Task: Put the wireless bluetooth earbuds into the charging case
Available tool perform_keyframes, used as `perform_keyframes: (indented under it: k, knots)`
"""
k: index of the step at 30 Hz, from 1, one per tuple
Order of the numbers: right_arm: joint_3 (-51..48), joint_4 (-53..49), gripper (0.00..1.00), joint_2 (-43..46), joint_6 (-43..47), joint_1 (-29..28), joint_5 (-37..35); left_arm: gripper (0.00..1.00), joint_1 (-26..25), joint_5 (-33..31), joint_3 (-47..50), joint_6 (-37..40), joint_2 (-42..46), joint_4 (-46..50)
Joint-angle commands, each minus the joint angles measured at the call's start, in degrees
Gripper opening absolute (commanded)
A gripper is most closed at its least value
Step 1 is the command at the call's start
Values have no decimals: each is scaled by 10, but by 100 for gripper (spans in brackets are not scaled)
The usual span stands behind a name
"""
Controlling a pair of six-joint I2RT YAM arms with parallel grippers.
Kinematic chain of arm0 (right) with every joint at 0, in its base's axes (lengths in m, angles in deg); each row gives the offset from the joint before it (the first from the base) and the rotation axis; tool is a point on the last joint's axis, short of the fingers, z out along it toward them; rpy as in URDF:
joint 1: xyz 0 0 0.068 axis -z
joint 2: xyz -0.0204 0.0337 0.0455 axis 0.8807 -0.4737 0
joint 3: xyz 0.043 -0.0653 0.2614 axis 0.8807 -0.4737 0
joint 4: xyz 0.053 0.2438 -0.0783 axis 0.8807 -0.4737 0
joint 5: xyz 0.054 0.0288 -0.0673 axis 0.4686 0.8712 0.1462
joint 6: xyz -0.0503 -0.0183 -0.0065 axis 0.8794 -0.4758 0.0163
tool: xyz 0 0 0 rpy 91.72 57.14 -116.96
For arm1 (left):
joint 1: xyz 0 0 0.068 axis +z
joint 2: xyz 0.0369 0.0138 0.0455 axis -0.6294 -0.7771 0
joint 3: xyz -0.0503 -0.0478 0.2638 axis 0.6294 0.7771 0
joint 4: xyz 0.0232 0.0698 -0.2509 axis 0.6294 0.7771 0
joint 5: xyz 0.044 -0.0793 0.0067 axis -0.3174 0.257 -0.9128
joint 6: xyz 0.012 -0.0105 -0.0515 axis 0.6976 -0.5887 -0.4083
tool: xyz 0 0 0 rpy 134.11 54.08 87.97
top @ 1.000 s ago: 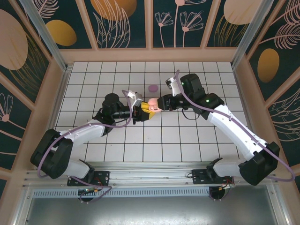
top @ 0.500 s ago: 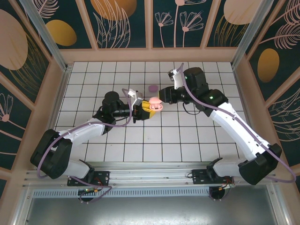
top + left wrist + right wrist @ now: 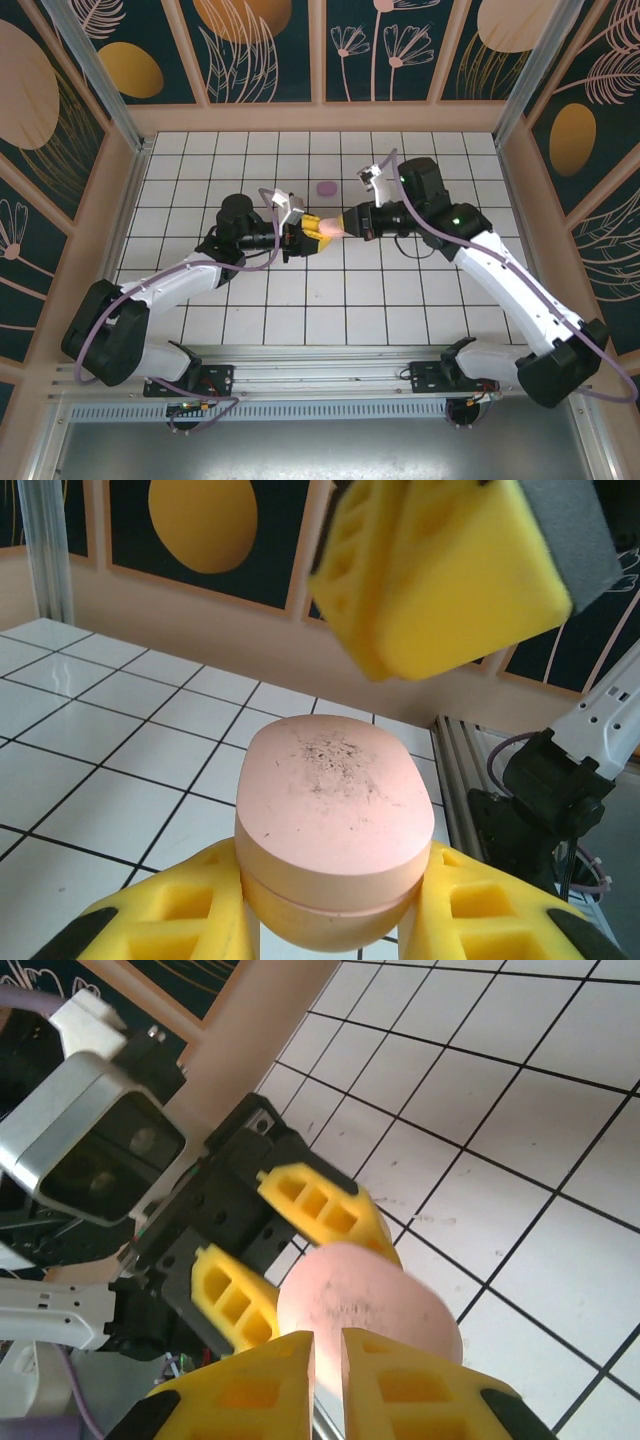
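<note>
A pale pink oval charging case (image 3: 335,810) with its lid down is clamped between the yellow fingers of my left gripper (image 3: 310,233), held above the tiles mid-table. The case (image 3: 326,230) points right, towards my right gripper (image 3: 348,224). In the right wrist view that gripper (image 3: 328,1360) has its yellow fingers drawn together with a thin slit between them, their tips just above the case. From the left wrist camera those fingers (image 3: 450,580) hang just above the lid. The earbuds are hidden.
A small purple object (image 3: 325,187) lies on the white tiled floor behind the grippers. Wooden walls and metal posts (image 3: 100,70) ring the table. The left arm's wrist camera (image 3: 90,1135) sits close behind its fingers (image 3: 320,1210).
The right gripper's jaws have closed. It pulled up and back from the case, then came in again at the case's right end. The left arm kept still with the case.
</note>
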Motion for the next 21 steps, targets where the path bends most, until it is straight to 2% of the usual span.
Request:
perform_keyframes:
  k: [1, 4, 5, 8, 13, 21]
  knots:
    - [-15, 0, 22, 51, -25, 10, -3, 22, -2, 6, -20, 8, 16, -6]
    - [-34, 34, 41, 79, -70, 14, -19, 22, -2, 7, -21, 6, 19, -6]
    - [-43, 52, 45, 84, -90, 34, -10, 22, -2, 6, -21, 5, 22, -6]
    - [-72, 116, 53, 87, -156, 40, 27, 22, -2, 5, -21, 2, 28, -7]
    - [-114, 206, 58, 82, -243, 39, 74, 22, -2, 3, -20, -4, 41, -11]
    - [-142, 232, 64, 57, -318, 37, 101, 23, -2, -4, -24, -15, 41, -34]
